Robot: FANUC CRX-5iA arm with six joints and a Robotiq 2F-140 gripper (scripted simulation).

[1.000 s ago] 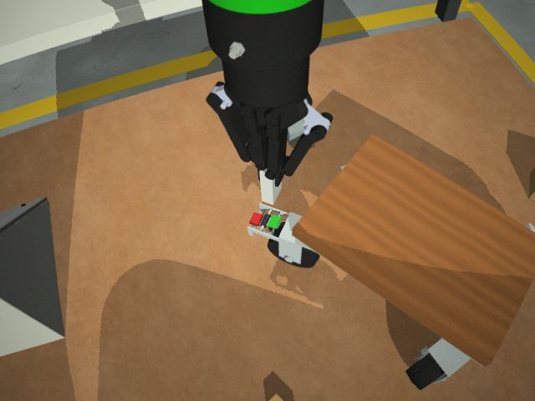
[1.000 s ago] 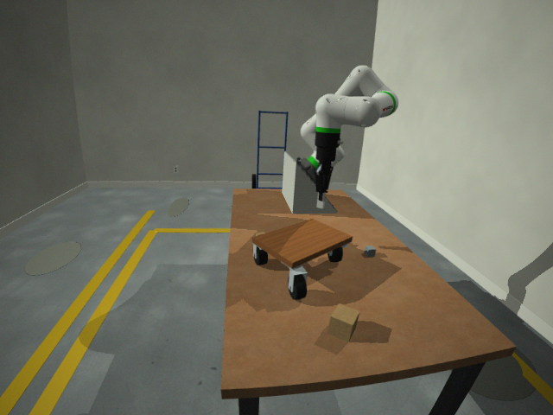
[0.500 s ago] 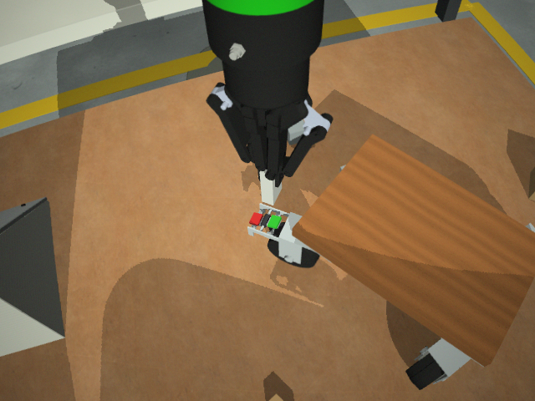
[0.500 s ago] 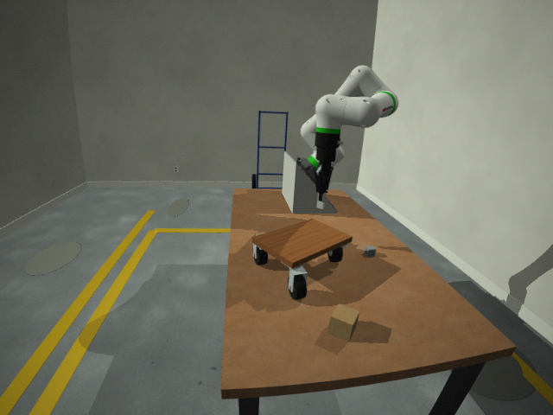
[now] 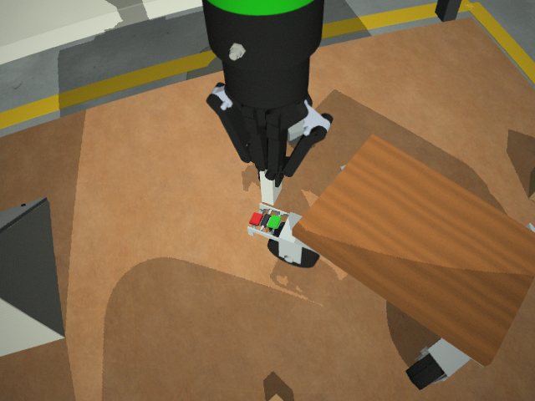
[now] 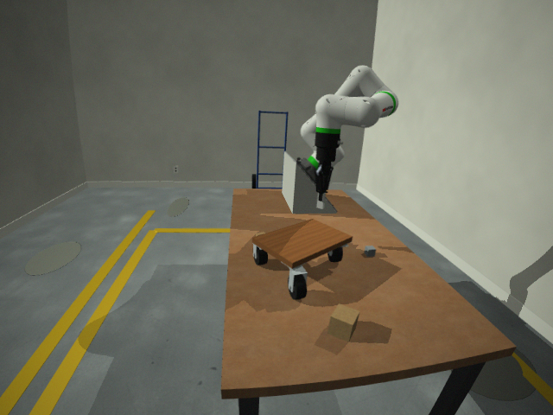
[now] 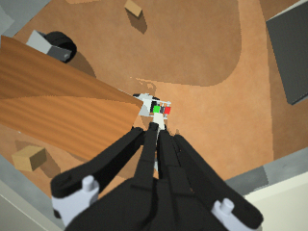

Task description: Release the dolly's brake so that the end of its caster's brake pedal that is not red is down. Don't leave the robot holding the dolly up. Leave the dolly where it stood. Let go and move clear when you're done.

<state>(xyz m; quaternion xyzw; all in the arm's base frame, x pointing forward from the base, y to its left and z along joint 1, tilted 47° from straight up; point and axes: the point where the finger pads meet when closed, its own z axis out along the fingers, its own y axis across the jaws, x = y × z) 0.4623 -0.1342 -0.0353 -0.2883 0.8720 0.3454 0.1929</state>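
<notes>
A: Any readable writing? 
B: A small red mark sits on the white arm's (image 6: pixel 357 105) upper link in the exterior view — too small to read. Nothing else legible.

A: Describe the dolly. 
B: A flat rectangular wood-grain dolly (image 5: pixel 415 241) on four black casters with white forks, standing on the brown wooden table (image 6: pixel 402 322). The near-corner caster (image 5: pixel 290 248) carries a small white-framed brake pedal (image 5: pixel 267 220) — red end (image 5: pixel 256 218) outboard, green end (image 5: pixel 273 221) toward the deck. Whether either end sits lower, cannot tell from above.

A: Where is the claw relative to it? 
B: The black two-finger gripper (image 5: pixel 271 190) points downward just beside the pedal's frame; its fingertips (image 5: pixel 271 191) are closed on a pale stick that juts out past them. In the top view the tip reaches the edge of the pedal frame; in the wrist view it lines up just short of the green end (image 7: pixel 156 109). Contact cannot be confirmed; the exterior view shows the tip above deck height.

A: Surroundings? 
B: A tan cube (image 6: pixel 343 322), a small grey block (image 6: pixel 369 251), a white-and-grey wedge-shaped block (image 6: pixel 295 182) behind the arm, and a blue hand truck (image 6: pixel 272 147) on the floor.
</notes>
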